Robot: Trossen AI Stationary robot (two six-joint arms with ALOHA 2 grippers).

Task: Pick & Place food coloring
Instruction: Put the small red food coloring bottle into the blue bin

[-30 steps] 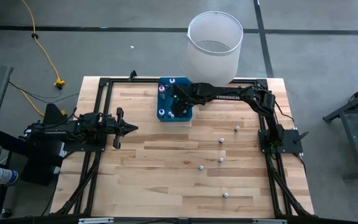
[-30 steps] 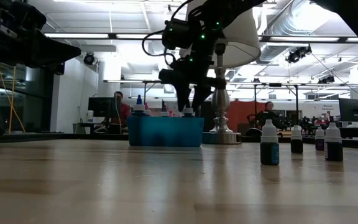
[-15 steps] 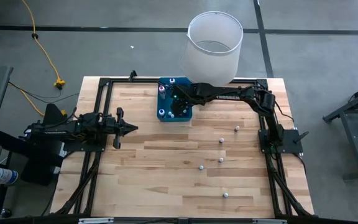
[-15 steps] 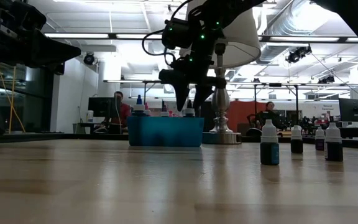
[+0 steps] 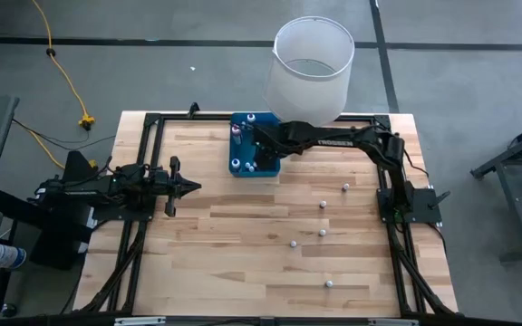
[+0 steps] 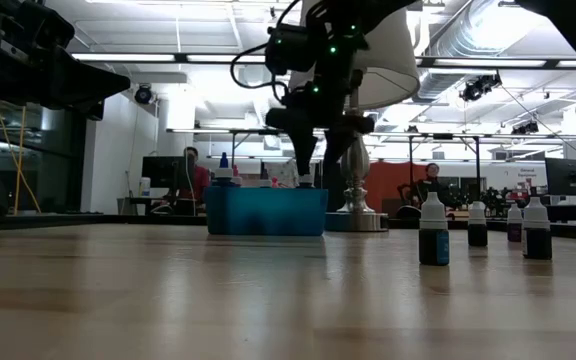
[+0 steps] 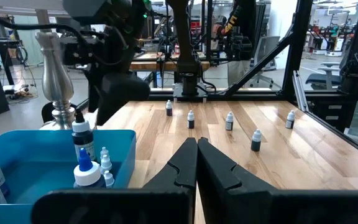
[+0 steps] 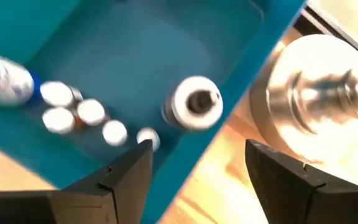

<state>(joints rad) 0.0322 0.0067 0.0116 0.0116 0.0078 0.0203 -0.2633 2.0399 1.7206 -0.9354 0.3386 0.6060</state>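
Right gripper (image 8: 194, 168) — fingers spread, empty — above blue bin (image 8: 135, 50); food coloring bottles (image 8: 82, 115) stand inside, beneath it.

Even overhead light; low view backlit and dim; right wrist view motion-blurred.

Right gripper (image 5: 254, 156) hangs over the blue bin (image 5: 239, 166).

Two dark, black-jointed arms are seen, white lettering printed along the right arm (image 5: 333, 140), green lights lit at its wrist (image 6: 313, 45), black cables looped.
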